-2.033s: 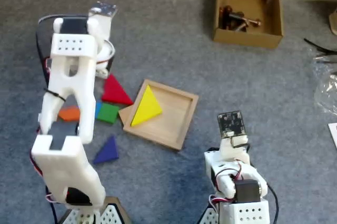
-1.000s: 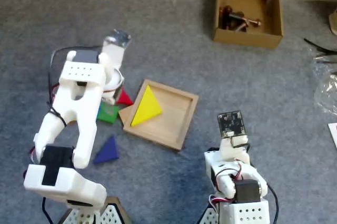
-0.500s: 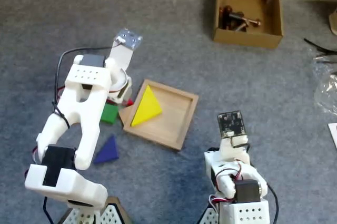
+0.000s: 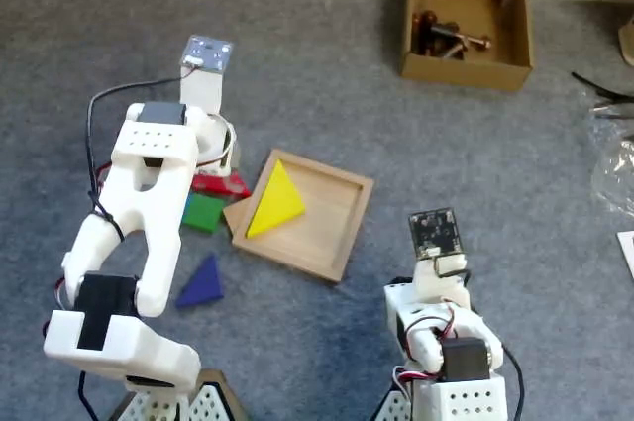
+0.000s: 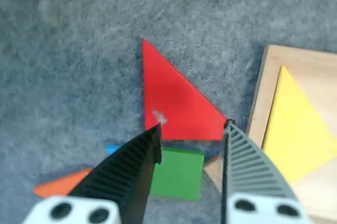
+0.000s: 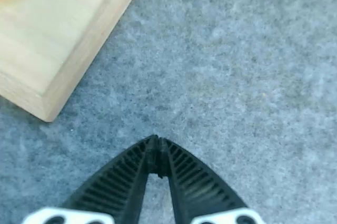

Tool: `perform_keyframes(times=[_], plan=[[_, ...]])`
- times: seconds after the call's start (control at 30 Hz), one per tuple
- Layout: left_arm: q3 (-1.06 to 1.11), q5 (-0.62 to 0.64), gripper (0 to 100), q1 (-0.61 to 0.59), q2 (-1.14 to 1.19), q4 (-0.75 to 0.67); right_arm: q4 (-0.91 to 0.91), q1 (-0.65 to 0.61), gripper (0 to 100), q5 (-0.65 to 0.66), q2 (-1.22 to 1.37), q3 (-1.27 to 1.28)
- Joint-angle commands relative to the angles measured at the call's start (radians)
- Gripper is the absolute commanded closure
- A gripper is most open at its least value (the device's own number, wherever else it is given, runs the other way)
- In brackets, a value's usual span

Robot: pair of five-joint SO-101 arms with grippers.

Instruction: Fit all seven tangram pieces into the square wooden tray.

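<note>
- The left hand (image 5: pixel 192 128) hangs released over the red triangle (image 5: pixel 176 105); its two fingers are spread, one tip at the triangle's flat face, the other at the corner nearest the tray; whether they touch it I cannot tell
- The red triangle lies flat on the grey desk (image 4: pixel 396 124), just beside the square wooden tray (image 4: pixel 342 243), not in it
- The yellow triangle (image 4: pixel 274 200) lies inside the tray, against its left side
- The green square (image 4: pixel 203 213) sits on the desk next to the red triangle; an orange piece (image 5: pixel 63 183) lies beyond it; the blue triangle (image 4: pixel 202 283) lies apart, nearer the arm bases
- The right hand (image 6: pixel 157 153) is clenched on nothing, low over the desk near a corner of the tray
- A cardboard box (image 4: pixel 466 25) stands at the far edge
</note>
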Motion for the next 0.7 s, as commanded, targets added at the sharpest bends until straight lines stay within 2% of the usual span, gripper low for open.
perform_keyframes(times=[0.0,0.1,0.23,0.47,0.67], plan=[[0.001,0.11,79,-0.008,-0.045,-0.011,-0.018,-0.01,99.3,-0.008,-0.008,0.117],[0.044,0.18,71,-0.008,-0.045,-0.012,-0.018,-0.01,99.3,-0.008,-0.008,0.117],[0.085,0.186,63,-0.012,-0.047,-0.017,-0.018,-0.01,99.3,-0.008,-0.008,0.117],[0.091,0.198,67,-0.048,-0.047,-0.018,-0.018,-0.01,99.3,-0.008,-0.008,0.117],[0.107,0.365,66,-0.116,-0.047,-0.02,-0.018,-0.01,99.3,-0.008,-0.008,0.117]])
